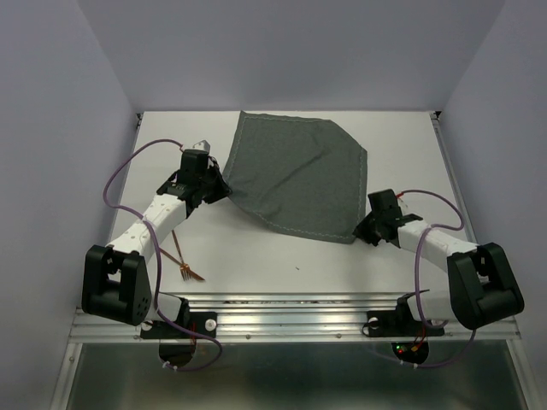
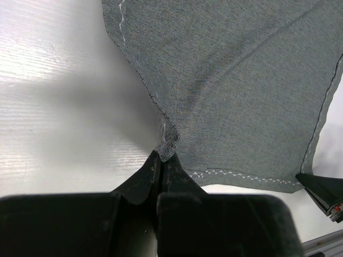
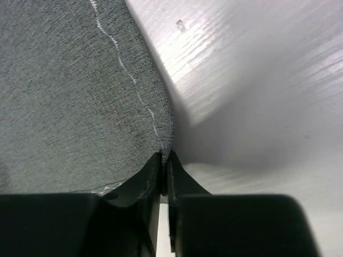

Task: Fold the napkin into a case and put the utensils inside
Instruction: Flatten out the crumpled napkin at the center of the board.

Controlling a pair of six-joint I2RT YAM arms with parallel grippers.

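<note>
1. The left gripper [image 2: 162, 156] is clamped tight on the left corner of the napkin [image 1: 295, 175], with the cloth bunched at its tips.
2. The right gripper [image 3: 165, 158] is pinching the napkin's near right hem.
3. The napkin's spread out on the table [image 1: 282, 260] between them, and the utensils [image 1: 183, 260] are just beside the left arm [image 1: 149, 226].

Bare white tabletop [image 1: 282, 256] lies open between the arms; copper-brown fork [image 1: 186, 269] and looping purple cable [image 1: 108, 184] crowd the left side.
</note>
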